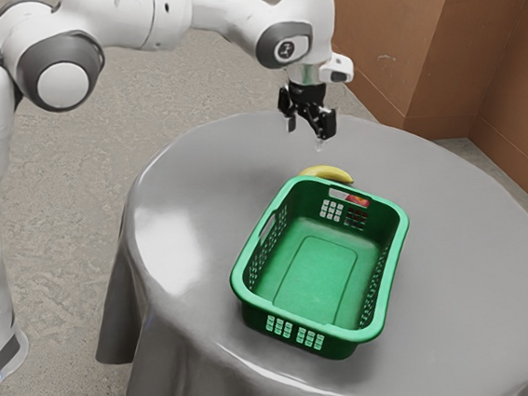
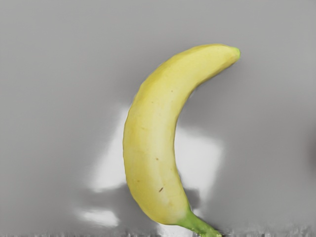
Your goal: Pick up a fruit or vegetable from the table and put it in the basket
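our gripper (image 1: 310,127) is wide open and empty. the banana (image 2: 153,143) lies on the table (image 1: 464,235) by the basket (image 1: 244,273). we should go down slowly and pinch its fat middle.

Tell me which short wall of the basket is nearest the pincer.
The short wall beside the banana, red showing through its handle slot; the opposite wall is farther.

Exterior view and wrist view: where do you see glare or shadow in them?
Exterior view: white glare on the tablecloth, toward the exterior view's left; dark hanging folds. Wrist view: bright reflections on both sides of the banana, soft shade near it.
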You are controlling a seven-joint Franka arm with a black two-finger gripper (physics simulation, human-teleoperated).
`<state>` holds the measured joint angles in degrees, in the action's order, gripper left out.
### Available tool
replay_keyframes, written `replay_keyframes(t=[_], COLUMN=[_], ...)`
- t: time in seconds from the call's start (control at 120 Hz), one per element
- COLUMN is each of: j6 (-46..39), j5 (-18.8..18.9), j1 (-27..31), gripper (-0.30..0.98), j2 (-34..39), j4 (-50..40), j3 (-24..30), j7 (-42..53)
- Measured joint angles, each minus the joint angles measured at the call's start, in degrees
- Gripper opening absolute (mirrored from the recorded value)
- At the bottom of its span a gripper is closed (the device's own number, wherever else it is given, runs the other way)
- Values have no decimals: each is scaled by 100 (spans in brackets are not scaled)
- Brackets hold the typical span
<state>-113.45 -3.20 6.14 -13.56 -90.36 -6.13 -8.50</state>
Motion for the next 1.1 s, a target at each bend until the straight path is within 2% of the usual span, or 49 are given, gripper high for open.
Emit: replay_keyframes(t=[0.525,0.758,1.1], j6=[-78,-109,-590], j5=[-87,-99,-110], j1=[330,320,243], gripper=[69,69,69], j2=[-149,-301,-621], j4=[-140,-74,5], j3=[-38,-36,63], j7=[1080,1380,1660])
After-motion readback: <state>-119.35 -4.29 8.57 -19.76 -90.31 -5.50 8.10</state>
